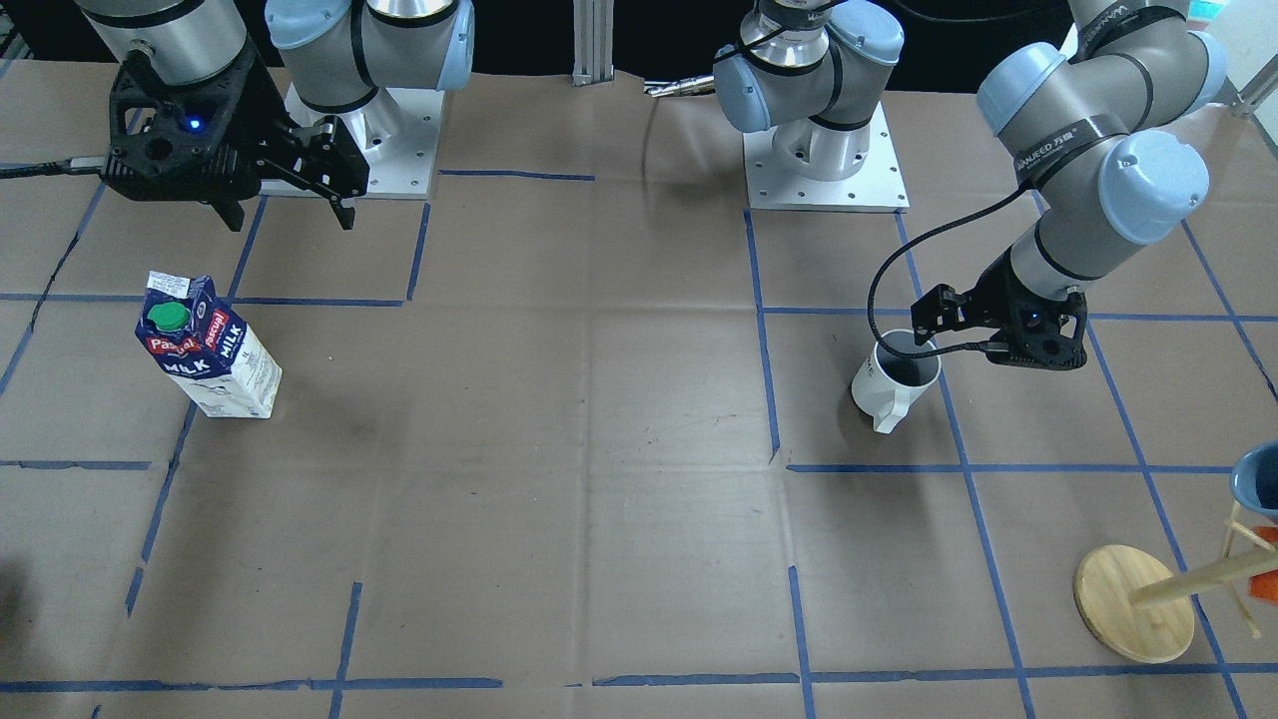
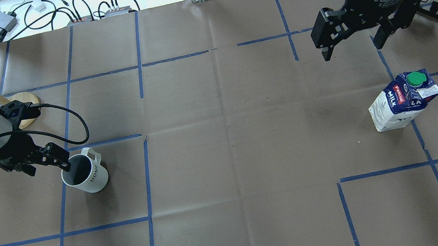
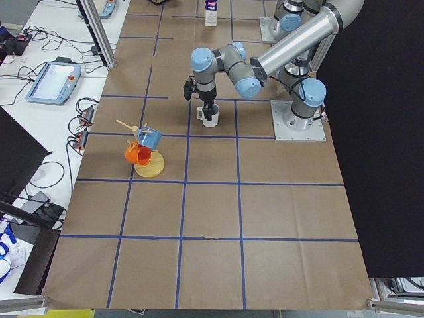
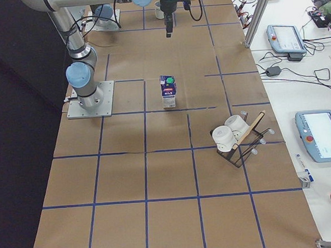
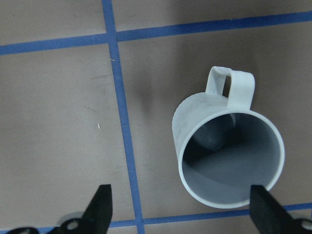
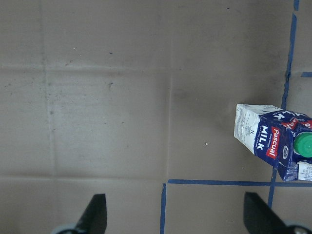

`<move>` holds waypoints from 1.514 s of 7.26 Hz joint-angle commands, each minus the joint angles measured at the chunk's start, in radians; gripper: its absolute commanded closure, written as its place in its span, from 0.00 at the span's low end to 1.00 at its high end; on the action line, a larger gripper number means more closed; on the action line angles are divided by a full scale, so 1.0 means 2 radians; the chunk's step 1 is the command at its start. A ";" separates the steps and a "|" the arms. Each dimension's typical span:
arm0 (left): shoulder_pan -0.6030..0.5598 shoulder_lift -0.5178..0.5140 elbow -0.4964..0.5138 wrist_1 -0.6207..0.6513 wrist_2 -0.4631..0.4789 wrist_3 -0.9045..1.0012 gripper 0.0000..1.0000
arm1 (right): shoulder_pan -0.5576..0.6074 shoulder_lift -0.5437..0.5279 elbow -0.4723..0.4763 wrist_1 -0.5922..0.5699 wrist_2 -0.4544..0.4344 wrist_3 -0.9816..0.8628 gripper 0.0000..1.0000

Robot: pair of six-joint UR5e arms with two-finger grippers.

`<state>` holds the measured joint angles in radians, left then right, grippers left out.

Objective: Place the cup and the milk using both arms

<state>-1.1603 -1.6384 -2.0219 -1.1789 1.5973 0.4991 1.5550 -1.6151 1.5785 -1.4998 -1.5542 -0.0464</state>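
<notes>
- Brown paper ruled off with blue tape is found covering the whole table [image 1: 599, 499].
- The cup [image 2: 85, 175] is found upright on the robot's left half, with its handle turned away from the left gripper [image 2: 48, 166].
- The left gripper is recorded as spread wide and holding nothing. One finger is seen at the cup's rim and the other outside the wall. The inner finger is not below the rim.
- The milk [image 2: 403, 103] is found upright on the robot's right half, well apart from the cup.
- The right gripper [image 2: 353, 51] is recorded as fully parted and empty. It is held high and is not over the carton.
- The step in hand is judged to be the left gripper's approach to the cup.
- For the cup, a straight descent is advised, so that the wall is taken between the fingers and the handle is avoided before closing.
- For the milk, the gripper should be centred over the carton, with the jaws set across two flat faces beneath the gable, and only then lowered.
- The cup's grey inside, with nothing in it, and the wall's place within the jaw span are shown best by the left wrist view. The dark lettering on its side is shown only by the overhead view.
- The carton is shown by the right wrist view towards one edge of the frame rather than midway between the fingers. That offset is not made plain by the front view.
</notes>
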 commanded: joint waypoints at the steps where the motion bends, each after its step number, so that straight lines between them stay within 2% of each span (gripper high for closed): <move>1: 0.000 -0.030 -0.001 0.042 0.000 0.000 0.01 | -0.001 0.001 0.000 0.000 -0.001 -0.001 0.00; 4: 0.000 -0.057 -0.003 0.054 -0.001 -0.002 0.03 | -0.001 0.001 0.000 -0.001 -0.001 -0.007 0.00; 5: 0.000 -0.066 -0.005 0.054 0.001 -0.003 0.24 | -0.001 0.001 0.000 -0.001 -0.001 -0.007 0.00; 6: 0.000 -0.071 0.000 0.053 0.006 -0.005 0.77 | -0.001 0.001 0.000 -0.002 0.000 -0.007 0.00; 7: -0.001 -0.071 -0.003 0.054 0.027 -0.005 0.90 | -0.001 0.001 0.000 -0.002 -0.001 -0.007 0.00; 9: -0.002 -0.066 -0.003 0.056 0.024 -0.008 1.00 | -0.001 0.001 0.000 -0.002 0.000 -0.007 0.00; 11: -0.007 -0.063 0.003 0.056 0.022 -0.007 1.00 | -0.001 0.001 0.000 -0.002 -0.001 -0.007 0.00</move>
<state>-1.1666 -1.7687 -2.0224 -1.0678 1.6439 0.4836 1.5524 -1.6137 1.5784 -1.5033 -1.5544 -0.0614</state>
